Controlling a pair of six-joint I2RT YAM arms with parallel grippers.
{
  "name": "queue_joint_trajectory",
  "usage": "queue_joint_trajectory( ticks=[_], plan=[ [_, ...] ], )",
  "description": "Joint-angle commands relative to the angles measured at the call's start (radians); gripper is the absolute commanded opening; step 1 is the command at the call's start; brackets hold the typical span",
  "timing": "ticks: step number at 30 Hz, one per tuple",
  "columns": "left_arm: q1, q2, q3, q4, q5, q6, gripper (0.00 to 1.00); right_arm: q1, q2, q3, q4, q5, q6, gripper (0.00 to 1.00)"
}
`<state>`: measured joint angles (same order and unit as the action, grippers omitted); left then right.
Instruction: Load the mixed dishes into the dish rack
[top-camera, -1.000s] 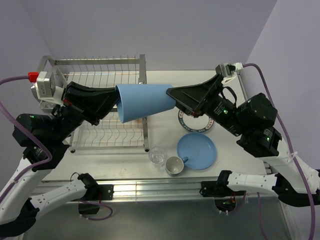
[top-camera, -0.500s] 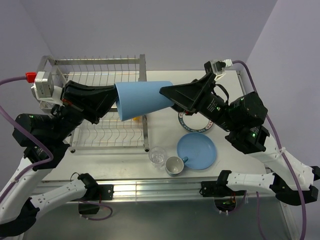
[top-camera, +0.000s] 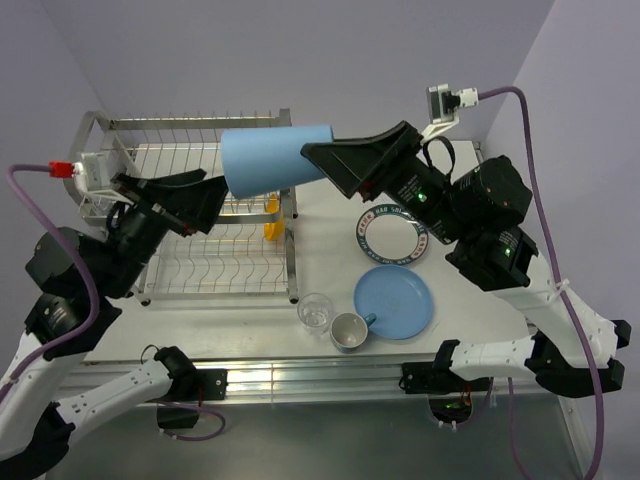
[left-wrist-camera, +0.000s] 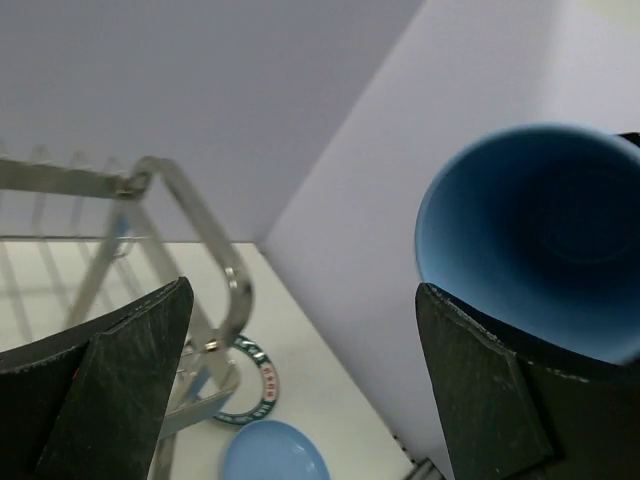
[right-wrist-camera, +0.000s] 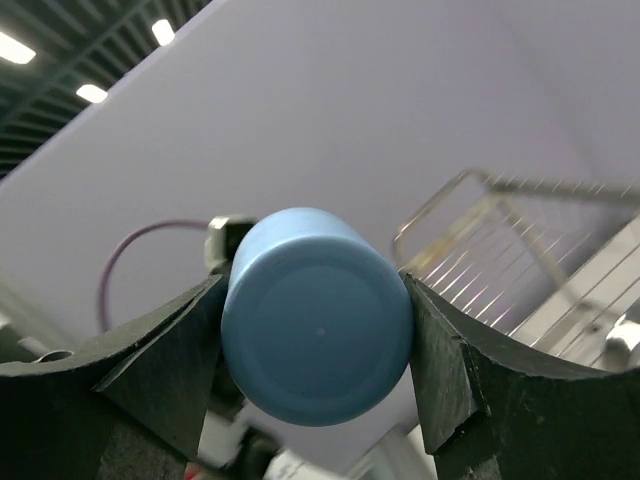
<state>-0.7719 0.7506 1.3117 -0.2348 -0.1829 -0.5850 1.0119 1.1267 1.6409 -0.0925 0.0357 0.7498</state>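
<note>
Right gripper (right-wrist-camera: 314, 300) around plain blue tumbler (top-camera: 265, 160)

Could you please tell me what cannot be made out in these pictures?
Top view: small yellow-orange bowl, only a sliver shows; the dish rack frame and blue tumbler hide the rest.
Top view: white patterned plate, rim lettering too small to read.
Left wrist view: tumbler's mouth cut off by the right edge and a finger of the left tool.
</note>
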Motion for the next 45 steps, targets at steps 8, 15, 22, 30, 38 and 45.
queue_joint_trajectory(
  ticks=[8,15,22,30,38,45],
  plan=[
    [0.003,-0.161,-0.009,-0.216,-0.234,0.039,0.98,0.002,0.362,0.460,-0.201,0.158,-0.564,0.00],
    [0.003,-0.229,-0.069,-0.244,-0.214,0.043,0.97,0.019,0.678,0.853,-0.401,0.243,-0.848,0.00],
    [0.003,-0.261,-0.147,-0.247,-0.198,0.034,0.96,0.021,0.734,0.841,-0.401,0.293,-1.007,0.00],
    [0.003,-0.292,-0.204,-0.273,-0.173,0.013,0.95,0.030,0.808,0.901,-0.484,0.319,-1.076,0.00],
    [0.003,-0.281,-0.224,-0.281,-0.156,0.010,0.95,0.025,0.812,0.886,-0.561,0.345,-1.110,0.00],
    [0.003,-0.278,-0.253,-0.271,-0.141,-0.004,0.95,0.025,0.777,0.879,-0.589,0.310,-1.066,0.00]
  ],
)
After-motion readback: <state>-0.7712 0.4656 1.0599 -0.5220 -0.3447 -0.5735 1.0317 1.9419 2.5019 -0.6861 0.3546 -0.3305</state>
